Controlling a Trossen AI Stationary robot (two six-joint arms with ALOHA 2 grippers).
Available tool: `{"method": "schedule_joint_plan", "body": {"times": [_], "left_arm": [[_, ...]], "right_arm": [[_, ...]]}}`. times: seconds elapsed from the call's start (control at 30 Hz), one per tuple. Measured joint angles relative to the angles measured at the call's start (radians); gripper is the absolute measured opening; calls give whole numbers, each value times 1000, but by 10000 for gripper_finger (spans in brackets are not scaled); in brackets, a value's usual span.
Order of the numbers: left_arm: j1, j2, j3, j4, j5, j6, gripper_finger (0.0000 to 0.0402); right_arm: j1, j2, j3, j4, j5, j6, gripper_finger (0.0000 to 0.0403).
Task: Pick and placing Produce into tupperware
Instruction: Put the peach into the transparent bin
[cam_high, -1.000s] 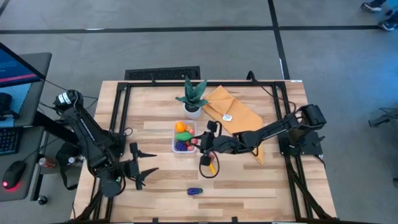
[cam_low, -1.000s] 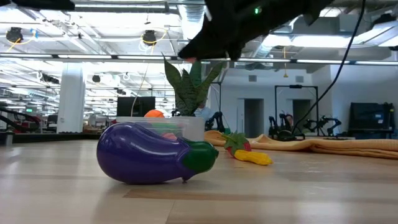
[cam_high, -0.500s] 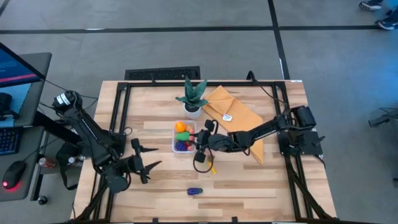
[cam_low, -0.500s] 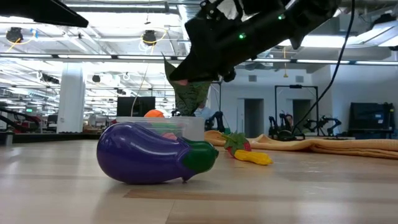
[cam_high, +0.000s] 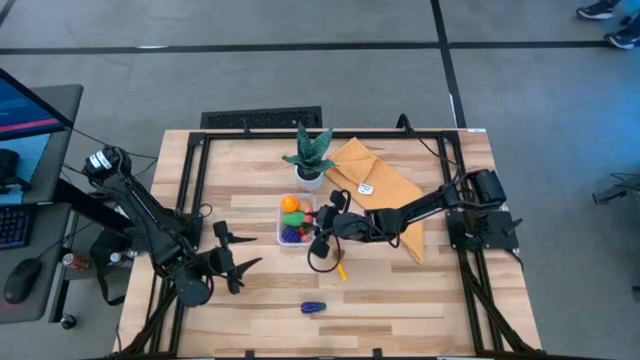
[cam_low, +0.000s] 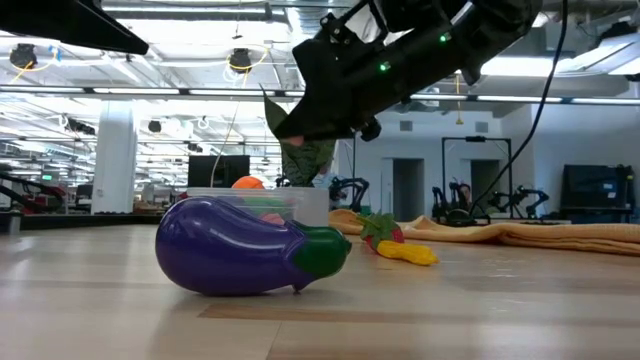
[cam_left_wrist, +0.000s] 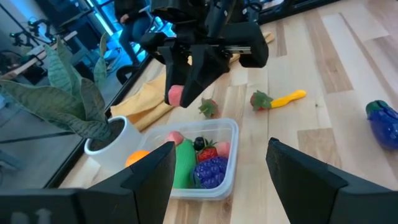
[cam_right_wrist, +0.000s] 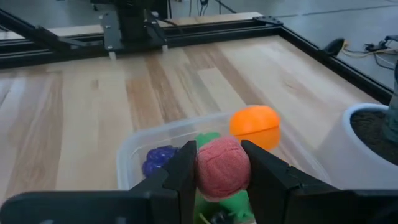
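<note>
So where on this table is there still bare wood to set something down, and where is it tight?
Bare wood lies between the tupperware and the left gripper, and along the front edge right of the eggplant. It is crowded at the back middle: plant, yellow cloth, tupperware and right gripper, shut on a pink fruit.

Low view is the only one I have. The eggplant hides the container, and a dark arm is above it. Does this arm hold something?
Observer: Yes. The right gripper is shut on a pink fruit.
Operator: Is it over the container?
Observer: In the high view it is at the tupperware's right edge.
Operator: Where is the left arm?
Observer: The left gripper waits open near the table's left front, empty.
</note>
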Motion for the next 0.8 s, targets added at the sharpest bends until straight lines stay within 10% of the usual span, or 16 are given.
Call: {"method": "schedule_joint_plan", "body": {"times": [0.8], "left_arm": [[0,0,0,-28,0,-7,242]], "right_arm": [[-22,95,27,31,-58,41,108]]}}
